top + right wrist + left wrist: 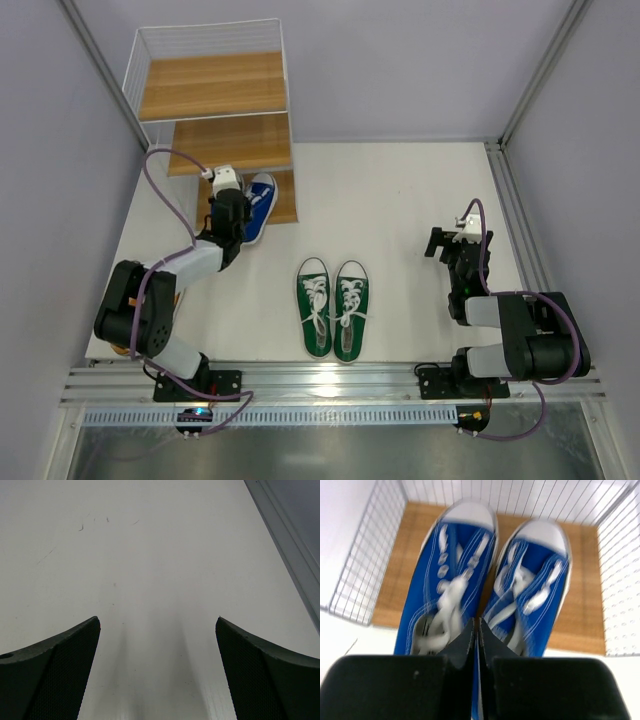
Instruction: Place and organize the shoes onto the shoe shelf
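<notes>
The left claw (476, 626) is pinched shut on the blue sneakers (452, 570) (by their inner sides, it seems). Ahead of it, their toes lie on the lowest board of the shoe shelf (582, 615). The right claw (157, 620) gapes over the table (150, 540), with the green sneakers (332, 305) well to its left.

Two blue shoes (445, 580), two green shoes (315, 305), one three-tier shelf (215, 85), two robot arms (190, 262)
</notes>
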`<state>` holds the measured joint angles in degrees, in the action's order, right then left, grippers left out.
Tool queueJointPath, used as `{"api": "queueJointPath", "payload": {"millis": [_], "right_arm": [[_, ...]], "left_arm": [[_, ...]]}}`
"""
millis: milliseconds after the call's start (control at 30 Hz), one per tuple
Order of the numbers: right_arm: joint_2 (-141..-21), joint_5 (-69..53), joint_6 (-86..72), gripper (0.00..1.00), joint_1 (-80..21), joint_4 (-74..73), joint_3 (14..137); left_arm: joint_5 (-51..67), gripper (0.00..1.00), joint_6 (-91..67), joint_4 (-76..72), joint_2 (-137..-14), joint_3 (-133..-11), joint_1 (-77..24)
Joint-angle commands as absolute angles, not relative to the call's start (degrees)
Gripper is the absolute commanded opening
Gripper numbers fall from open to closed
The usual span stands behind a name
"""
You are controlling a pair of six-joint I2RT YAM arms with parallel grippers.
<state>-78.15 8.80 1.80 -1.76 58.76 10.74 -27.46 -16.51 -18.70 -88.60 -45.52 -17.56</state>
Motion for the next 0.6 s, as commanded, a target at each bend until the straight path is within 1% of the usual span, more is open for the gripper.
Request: {"api": "queueJointPath", "payload": {"millis": [0,133,367,533,567], "right_arm": [[-78.31,8.44,1.67,0.97,-1.58,63.72,11.87],[-78.31,8.44,1.67,0.97,-1.58,63.72,11.78],[-78.22,8.35,1.67,0.97,-1.58,63.72,11.87],[-78.22,8.44,1.67,0.97,-1.58,63.72,11.86],[-78.31,8.44,1.67,0.97,-1.58,63.72,11.87]], "left_arm": [[-30.41,0.00,-17.84,-33.22,-89.64,-48.08,-17.31],[-31.29,0.00,-19.42,-37.87,-90.96,-46.85,-17.23],[-29.80,0.00,-21.79,-35.87,-92.29,-47.29,-17.31],[-28.39,0.00,-22.50,-32.09,-86.15,-44.04,-18.01],[-28.13,0.01,-22.85,-31.12,-82.65,-42.21,-18.45]]}}
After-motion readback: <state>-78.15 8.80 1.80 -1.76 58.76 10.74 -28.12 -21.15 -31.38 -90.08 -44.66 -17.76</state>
